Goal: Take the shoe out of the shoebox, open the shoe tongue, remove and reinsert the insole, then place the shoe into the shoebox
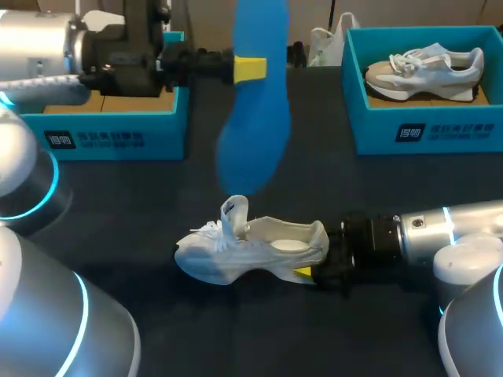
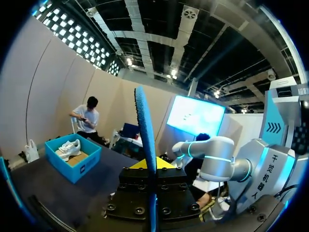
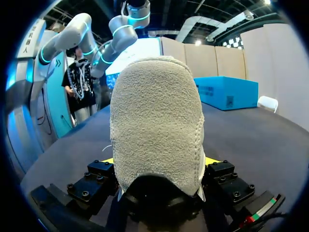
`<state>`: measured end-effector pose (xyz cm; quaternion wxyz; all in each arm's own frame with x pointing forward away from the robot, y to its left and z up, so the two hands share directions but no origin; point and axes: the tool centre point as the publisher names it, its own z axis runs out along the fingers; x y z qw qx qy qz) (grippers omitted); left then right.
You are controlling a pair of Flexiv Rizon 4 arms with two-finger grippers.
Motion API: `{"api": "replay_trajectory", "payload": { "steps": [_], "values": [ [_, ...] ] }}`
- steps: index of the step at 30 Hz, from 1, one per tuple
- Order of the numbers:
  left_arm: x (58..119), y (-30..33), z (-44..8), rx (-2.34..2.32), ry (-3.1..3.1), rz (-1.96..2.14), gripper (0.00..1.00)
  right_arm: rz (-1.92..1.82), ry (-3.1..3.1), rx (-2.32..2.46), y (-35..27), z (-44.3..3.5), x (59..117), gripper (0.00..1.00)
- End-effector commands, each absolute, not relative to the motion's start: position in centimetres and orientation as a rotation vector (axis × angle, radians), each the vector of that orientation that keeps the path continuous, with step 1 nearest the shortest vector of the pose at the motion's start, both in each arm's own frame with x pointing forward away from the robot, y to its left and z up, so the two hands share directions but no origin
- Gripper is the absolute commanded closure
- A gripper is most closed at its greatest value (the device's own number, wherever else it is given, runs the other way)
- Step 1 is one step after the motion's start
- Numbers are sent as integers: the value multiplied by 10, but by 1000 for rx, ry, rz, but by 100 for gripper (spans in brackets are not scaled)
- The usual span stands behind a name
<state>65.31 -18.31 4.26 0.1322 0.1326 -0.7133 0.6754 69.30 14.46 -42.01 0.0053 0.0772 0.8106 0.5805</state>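
One insole (image 1: 255, 126) aloft in left gripper (image 1: 250, 69); right gripper (image 1: 313, 265) clamps shoe (image 1: 236, 253) at heel.

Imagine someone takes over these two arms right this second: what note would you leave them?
Left gripper: shut on the blue insole, held upright in the air above the table.
Right gripper: shut on the heel of the white shoe, which sits on the table.
Done: shoe out of the box, tongue pulled up, insole out.
Left: slide the insole back in, then put the shoe into a box, probably the box at the left, since the box at the right already holds another shoe.
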Motion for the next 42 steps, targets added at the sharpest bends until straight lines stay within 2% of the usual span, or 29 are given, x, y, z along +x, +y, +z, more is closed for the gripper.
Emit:
{"api": "replay_trajectory", "payload": {
  "steps": [1,15,26,42],
  "values": [
    [643,-156,49,399,-2088,1949,100,1810,2542,244,146,-419,692,100],
    [642,-157,51,436,-2057,1974,100,1810,2542,244,146,-419,692,100],
    [614,-144,72,325,-1967,2067,100,1810,2542,244,146,-419,692,100],
    [604,-139,73,362,-2043,1957,100,1810,2542,244,146,-419,692,100]
  ]
}}
